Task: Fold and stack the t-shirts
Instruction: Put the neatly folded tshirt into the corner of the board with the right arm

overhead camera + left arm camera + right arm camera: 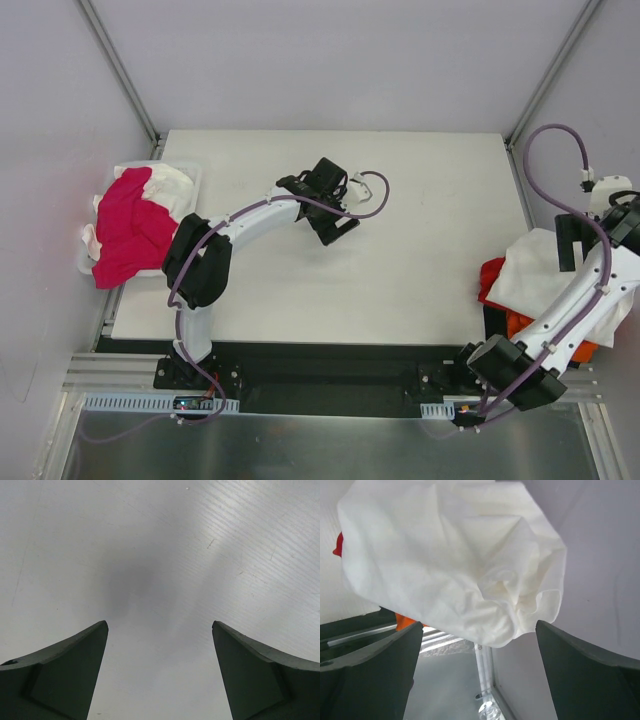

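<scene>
**A:** What sits at the table's nine o'clock edge?

**B:** A pale bin (192, 168). A magenta tee (125, 225) is heaped in it and spills over the near rim. A bundled white tee (170, 182) lies beside it in the bin, toward twelve o'clock.

**A:** And the left arm (250, 215)?

**B:** It reaches out over the bare table (430, 240). The left gripper (160, 624) hovers near the middle, a little toward eleven o'clock. Its jaws are spread wide, with only tabletop showing between them.

**A:** Where is the rest of the cloth?

**B:** In a loose pile at the three o'clock edge. A crumpled white tee (455, 555) lies on top. A red tee (490, 280) peeks out on its nine o'clock side. An orange tee (520, 322) shows at six o'clock, partly hidden by the right arm (585, 300).

**A:** Is that arm holding the top one?

**B:** No. The right gripper (479, 624) is over the pile with its jaws spread wide. The white cloth lies beyond the fingertips and isn't pinched. None of the tees looks folded.
</scene>
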### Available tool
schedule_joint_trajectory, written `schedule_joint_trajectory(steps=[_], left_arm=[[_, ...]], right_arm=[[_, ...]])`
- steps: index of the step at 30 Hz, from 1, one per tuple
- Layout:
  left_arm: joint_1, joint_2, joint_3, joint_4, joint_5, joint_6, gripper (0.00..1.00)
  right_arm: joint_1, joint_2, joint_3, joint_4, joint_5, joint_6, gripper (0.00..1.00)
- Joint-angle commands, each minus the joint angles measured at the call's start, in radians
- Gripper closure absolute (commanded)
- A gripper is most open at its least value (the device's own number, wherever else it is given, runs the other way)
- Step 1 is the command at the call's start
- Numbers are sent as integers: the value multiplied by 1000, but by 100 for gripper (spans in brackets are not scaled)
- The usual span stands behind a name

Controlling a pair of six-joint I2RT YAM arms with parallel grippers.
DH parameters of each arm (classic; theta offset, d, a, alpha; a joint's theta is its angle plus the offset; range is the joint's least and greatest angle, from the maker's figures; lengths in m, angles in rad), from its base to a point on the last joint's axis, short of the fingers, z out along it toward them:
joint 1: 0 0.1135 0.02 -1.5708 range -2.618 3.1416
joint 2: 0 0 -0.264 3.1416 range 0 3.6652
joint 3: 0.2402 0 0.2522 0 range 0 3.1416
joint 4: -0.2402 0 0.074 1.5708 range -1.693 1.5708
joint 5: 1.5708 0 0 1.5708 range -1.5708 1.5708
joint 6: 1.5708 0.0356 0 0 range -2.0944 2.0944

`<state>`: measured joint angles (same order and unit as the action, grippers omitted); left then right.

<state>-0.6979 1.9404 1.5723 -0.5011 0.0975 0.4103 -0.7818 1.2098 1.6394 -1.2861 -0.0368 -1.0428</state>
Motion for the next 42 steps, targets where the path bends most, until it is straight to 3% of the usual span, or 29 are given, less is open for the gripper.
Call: schedule_joint_trajectory(steps=[1,5,11,20,30,38,42], left_arm=[[17,-51,26,16,-2,-14,14],[17,-49,32,18,-7,-11,14],[15,-43,28,18,-19,-13,14],[18,-40,9,18,-31,-19,14],[20,-55,-8,18,-45,-10,14],[21,-64,-29,19,-35,-15,14],[21,-67,-26,18,-32,-16,14]], right_arm=[[84,-24,54,54,139,64,0],[110,-24,22,80,156,67,0],[111,-26,-156,229,193,27,0],[110,-9,-302,441,322,-123,0],[90,-9,-354,341,203,-56,0],[-26,39,-369,237,5,-17,0],[-82,94,-397,248,-17,-37,0]])
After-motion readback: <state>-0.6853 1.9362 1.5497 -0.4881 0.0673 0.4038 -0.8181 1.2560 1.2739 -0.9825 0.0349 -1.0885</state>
